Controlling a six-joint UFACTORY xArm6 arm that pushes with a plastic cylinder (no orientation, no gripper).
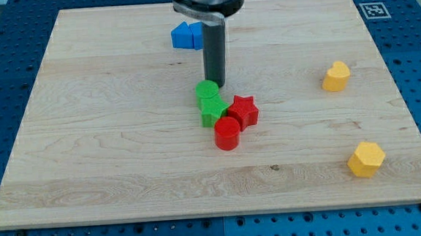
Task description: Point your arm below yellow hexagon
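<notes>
My tip (216, 85) touches the green cylinder (207, 90) mid-bench; the yellow hexagon (365, 159) sits well apart, near right. No hand shows, only the rod.

so my arm comes in from the view's top, only the round dark collar showing at the frame edge. The rod hangs straight down from it, pretty much vertical, no tilt I can see. my tip (216, 85) sits at bench height around the upper middle of the view, a bit left of centre
</notes>
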